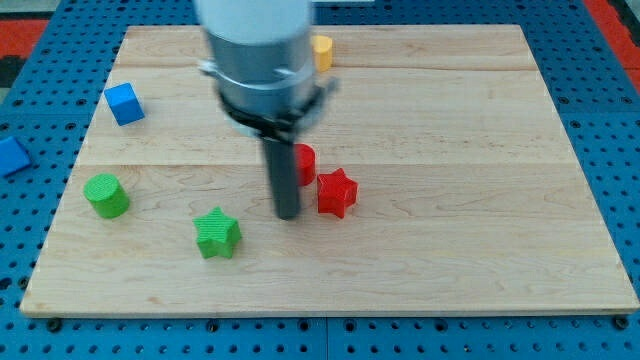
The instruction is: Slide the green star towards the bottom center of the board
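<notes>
The green star (pixel 218 233) lies on the wooden board (pixel 450 200), left of centre and near the view's bottom. My tip (pixel 288 214) rests on the board to the right of the green star and slightly above it, with a small gap between them. A red star (pixel 337 192) sits just right of my tip. A red block (pixel 304 163) is partly hidden behind the rod, its shape unclear.
A green cylinder (pixel 106 195) sits at the left. A blue cube (pixel 124 103) lies at the upper left. A yellow block (pixel 322 51) shows at the top, partly hidden by the arm. Another blue block (pixel 10 156) lies off the board at the left.
</notes>
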Action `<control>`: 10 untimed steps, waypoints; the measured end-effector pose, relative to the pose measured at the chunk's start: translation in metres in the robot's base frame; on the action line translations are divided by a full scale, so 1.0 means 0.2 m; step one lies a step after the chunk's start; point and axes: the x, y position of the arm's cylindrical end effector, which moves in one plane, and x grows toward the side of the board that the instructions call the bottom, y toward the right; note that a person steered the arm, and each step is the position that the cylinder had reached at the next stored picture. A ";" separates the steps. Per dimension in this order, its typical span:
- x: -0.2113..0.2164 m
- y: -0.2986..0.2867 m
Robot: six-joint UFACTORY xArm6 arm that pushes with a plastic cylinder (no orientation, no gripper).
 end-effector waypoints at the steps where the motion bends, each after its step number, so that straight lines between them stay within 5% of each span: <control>1: -0.10 0.23; 2: -0.24 0.00; 3: -0.07 -0.07; 5: -0.27 -1.05; 8: -0.08 -1.48; 9: -0.13 -1.47; 10: -0.07 -0.90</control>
